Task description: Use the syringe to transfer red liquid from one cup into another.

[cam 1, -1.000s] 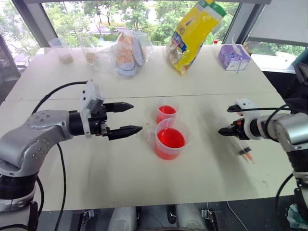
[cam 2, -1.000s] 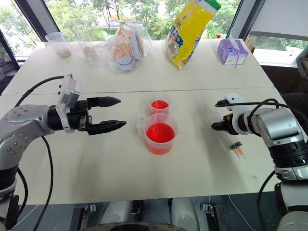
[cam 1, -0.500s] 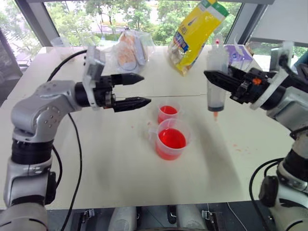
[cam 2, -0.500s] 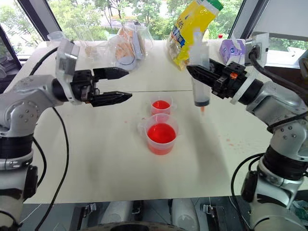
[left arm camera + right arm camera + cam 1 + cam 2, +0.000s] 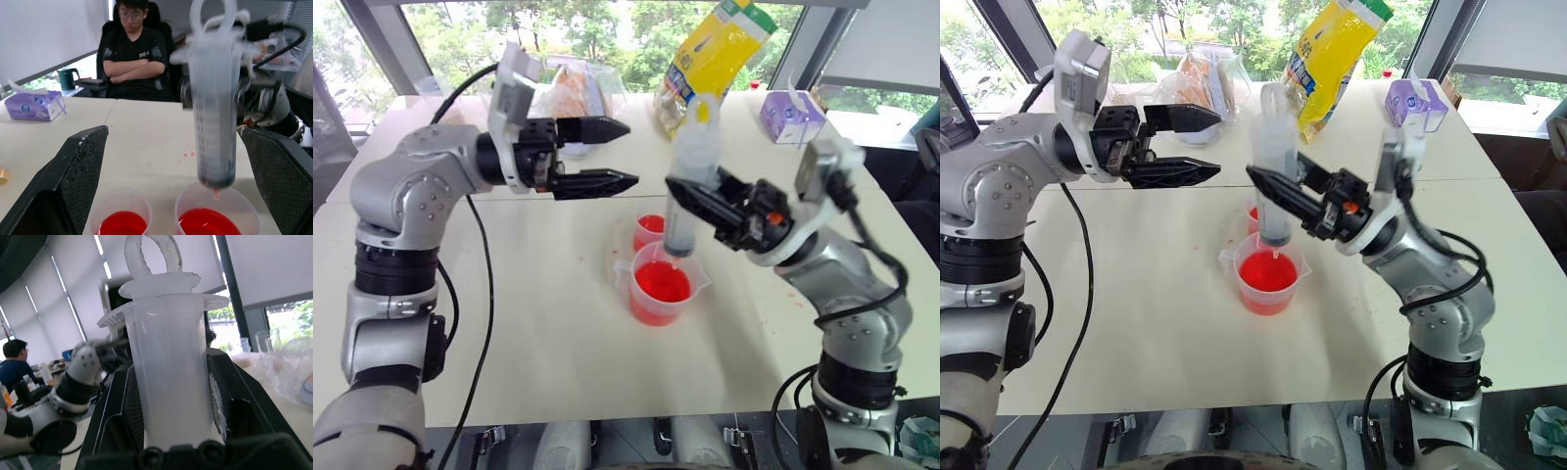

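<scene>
My right gripper point(image 5: 688, 199) is shut on the barrel of the syringe point(image 5: 686, 186) and holds it upright. Its orange tip hangs just over the red liquid point(image 5: 662, 282) in the spouted measuring cup point(image 5: 658, 306). The plunger sits pushed in and the barrel looks empty. The small cup point(image 5: 650, 229), also holding red liquid, stands right behind the measuring cup. My left gripper point(image 5: 631, 154) is open in the air, level, to the left of the syringe and apart from it. In the left wrist view the syringe point(image 5: 214, 112) stands between its fingers point(image 5: 73, 186), above both cups.
At the back of the table stand a yellow bag point(image 5: 712, 61), a purple tissue box point(image 5: 789, 116), a clear plastic bag of items point(image 5: 570, 96) and some clear cups point(image 5: 435, 95). A person point(image 5: 137, 49) sits beyond the table's right side.
My right gripper has lifted the syringe off the table at the right and swung it left, upright, over the measuring cup. My left gripper has risen and shifted slightly right, still open.
</scene>
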### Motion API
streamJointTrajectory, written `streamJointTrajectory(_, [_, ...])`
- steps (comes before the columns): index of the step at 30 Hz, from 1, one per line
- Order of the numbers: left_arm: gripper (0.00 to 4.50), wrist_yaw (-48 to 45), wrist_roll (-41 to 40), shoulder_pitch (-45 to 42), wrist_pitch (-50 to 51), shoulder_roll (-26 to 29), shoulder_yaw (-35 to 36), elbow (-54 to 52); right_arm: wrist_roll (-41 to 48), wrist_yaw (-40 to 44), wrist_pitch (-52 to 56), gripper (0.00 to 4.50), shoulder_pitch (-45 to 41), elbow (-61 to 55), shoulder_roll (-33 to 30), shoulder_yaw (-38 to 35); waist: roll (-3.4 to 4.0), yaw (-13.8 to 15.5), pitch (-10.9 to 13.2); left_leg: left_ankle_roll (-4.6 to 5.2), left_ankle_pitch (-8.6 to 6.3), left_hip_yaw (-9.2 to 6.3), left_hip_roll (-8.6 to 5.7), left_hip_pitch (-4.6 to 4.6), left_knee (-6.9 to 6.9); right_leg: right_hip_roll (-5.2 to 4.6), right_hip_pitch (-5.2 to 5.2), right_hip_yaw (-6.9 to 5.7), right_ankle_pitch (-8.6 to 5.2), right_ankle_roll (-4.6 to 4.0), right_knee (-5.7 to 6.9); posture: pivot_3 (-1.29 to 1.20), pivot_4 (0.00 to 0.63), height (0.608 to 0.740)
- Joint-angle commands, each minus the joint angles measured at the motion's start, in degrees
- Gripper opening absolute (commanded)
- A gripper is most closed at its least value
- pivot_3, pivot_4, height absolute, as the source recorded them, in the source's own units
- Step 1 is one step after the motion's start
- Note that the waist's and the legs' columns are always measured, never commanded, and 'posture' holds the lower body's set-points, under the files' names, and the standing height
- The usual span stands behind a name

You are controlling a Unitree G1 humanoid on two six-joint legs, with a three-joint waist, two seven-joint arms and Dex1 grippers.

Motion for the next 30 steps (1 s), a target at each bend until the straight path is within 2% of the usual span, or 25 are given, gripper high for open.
streamJointTrajectory(1, [4.5,-1.2,-0.7,-2.0,1.2,0.7,0.9,-0.3,-3.1,2.7,-6.0,1.39,1.9,1.1,0.4,2.5,0.0,0.0,0.0,0.0,0.0,0.0,0.0,0.0,0.0,0.0,0.0,0.0,0.0,0.0,0.01,0.0,0.15,0.74])
streamJointTrajectory(14, [4.5,-2.2,4.1,-1.7,-1.7,-2.5,-2.9,-0.5,-7.6,5.2,-13.3,1.39,7.3,3.8,0.4,8.5,0.0,0.1,0.0,-0.01,0.01,0.0,0.0,0.01,0.01,0.0,0.0,0.0,0.0,0.0,0.01,0.0,0.15,0.74])
streamJointTrajectory(23, [4.5,-3.8,5.1,-3.3,-2.9,-6.3,-3.8,3.6,-8.0,5.6,-13.7,1.39,7.1,4.2,-0.3,9.9,0.0,0.1,0.0,-0.01,0.01,-0.01,-0.01,0.02,0.01,0.01,0.01,0.0,0.0,0.0,0.01,0.0,0.15,0.74])
streamJointTrajectory(30, [4.5,-4.2,7.3,-3.9,-4.4,-6.7,-4.0,5.3,-8.2,5.6,-13.6,1.39,6.9,4.1,-0.3,10.2,0.0,0.1,0.0,-0.01,0.01,-0.01,-0.01,0.02,0.01,0.01,0.01,0.0,0.0,0.0,0.01,0.0,0.15,0.74])
